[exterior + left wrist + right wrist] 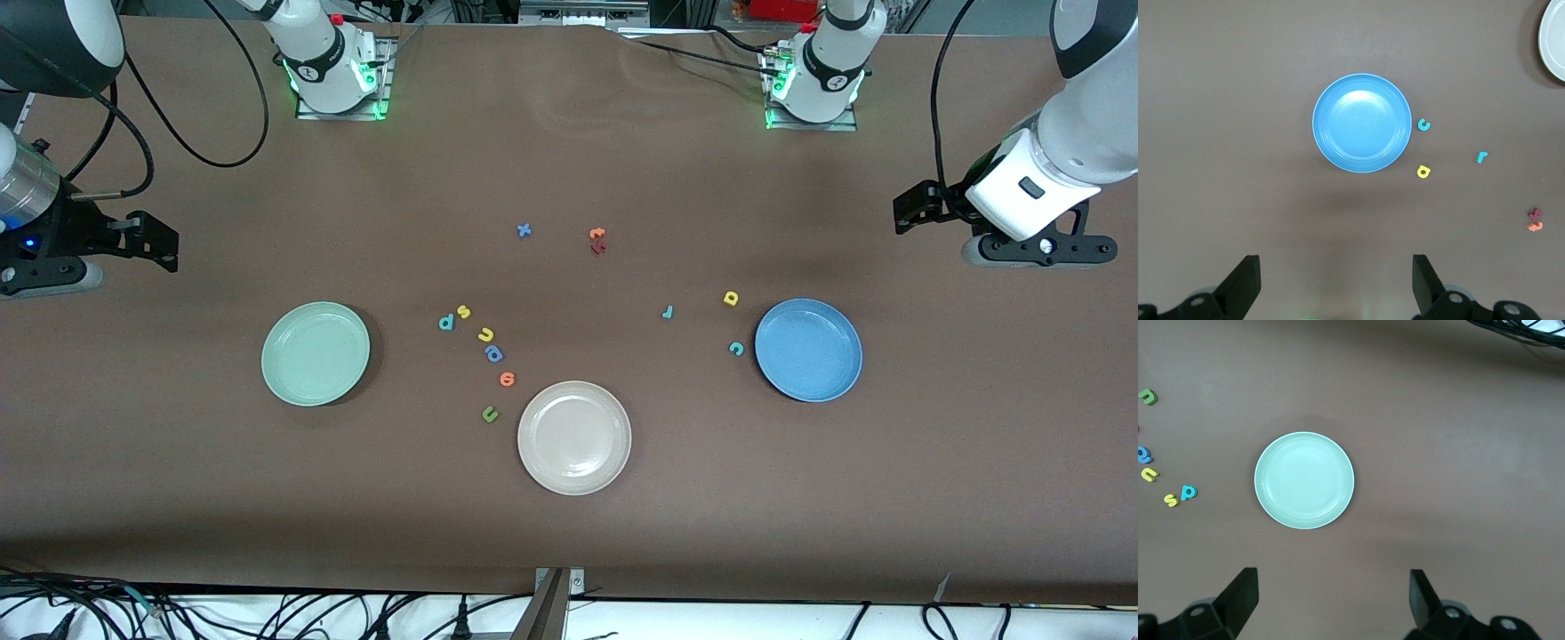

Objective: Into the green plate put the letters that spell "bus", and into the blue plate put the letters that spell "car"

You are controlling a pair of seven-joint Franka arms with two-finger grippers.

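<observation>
The green plate (316, 353) (1304, 480) lies empty toward the right arm's end. Beside it lie the teal "b" (446, 323) (1189, 492), yellow "s" (463, 311) (1171, 500) and yellow "u" (485, 335) (1149, 475). The blue plate (808, 349) (1362, 123) lies empty toward the left arm's end, with the teal "c" (735, 348) (1424, 125), yellow "a" (731, 298) (1423, 171) and teal "r" (668, 312) (1482, 157) beside it. My left gripper (909, 212) (1336, 267) and right gripper (164, 242) (1333, 581) hang open and empty, high at the table's ends.
A beige plate (574, 437) sits nearest the front camera between the two coloured plates. A dark blue letter (493, 354), an orange letter (507, 380) and a green "u" (489, 413) trail toward it. A blue "x" (524, 230) and orange-red letters (597, 240) lie nearer the bases.
</observation>
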